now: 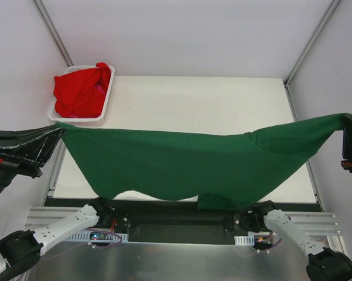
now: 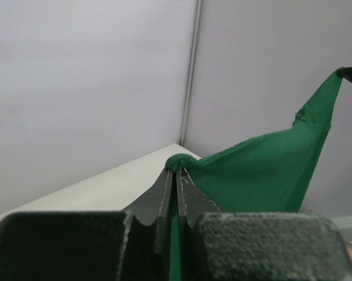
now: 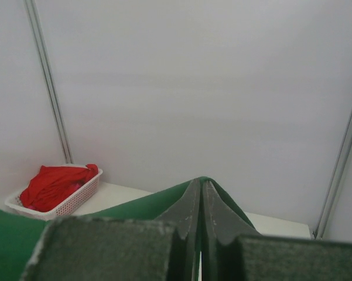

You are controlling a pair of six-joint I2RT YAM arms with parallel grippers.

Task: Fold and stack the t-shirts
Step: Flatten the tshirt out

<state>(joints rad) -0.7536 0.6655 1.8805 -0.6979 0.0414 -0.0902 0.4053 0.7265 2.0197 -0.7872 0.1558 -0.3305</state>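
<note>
A dark green t-shirt (image 1: 187, 164) hangs stretched wide above the table, held up at both ends. My left gripper (image 1: 57, 130) is shut on its left corner at the table's left edge; in the left wrist view the cloth (image 2: 263, 170) bunches at the tips of the gripper (image 2: 178, 168). My right gripper (image 1: 344, 120) is shut on the right corner, high at the right wall; in the right wrist view green cloth (image 3: 129, 208) wraps over the closed gripper (image 3: 201, 181). Red t-shirts (image 1: 82, 89) lie heaped in the basket, also seen as a red heap (image 3: 50, 186).
A white slotted basket (image 1: 107, 100) stands at the table's far left corner, its wall (image 3: 82, 196) showing in the right wrist view. The pale table (image 1: 211, 105) lies beneath the hanging shirt. Tent walls and metal poles (image 1: 307, 44) close in all around.
</note>
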